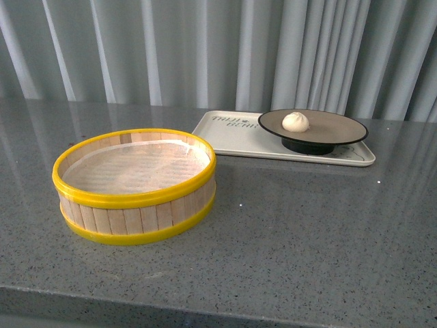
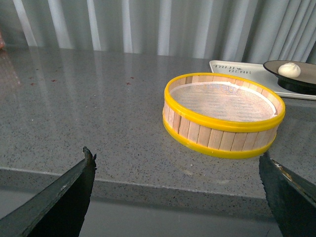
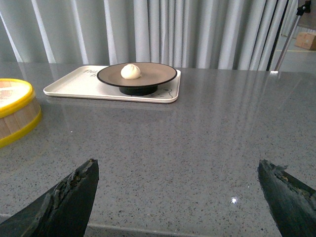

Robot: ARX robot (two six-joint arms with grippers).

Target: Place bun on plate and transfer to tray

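Observation:
The cream-white bun sits on the beige plate with the black rim. The plate stands on the cream tray at the back right of the grey table. All three also show in the right wrist view: bun, plate, tray. In the left wrist view the bun, the plate and the tray show at the far edge. Neither arm shows in the front view. My left gripper is open and empty over the table's front edge. My right gripper is open and empty, well short of the tray.
A round yellow-rimmed wooden-slat steamer basket stands at the front left, lined with white paper and holding nothing; it also shows in the left wrist view. Grey curtains hang behind the table. A tripod leg stands far right.

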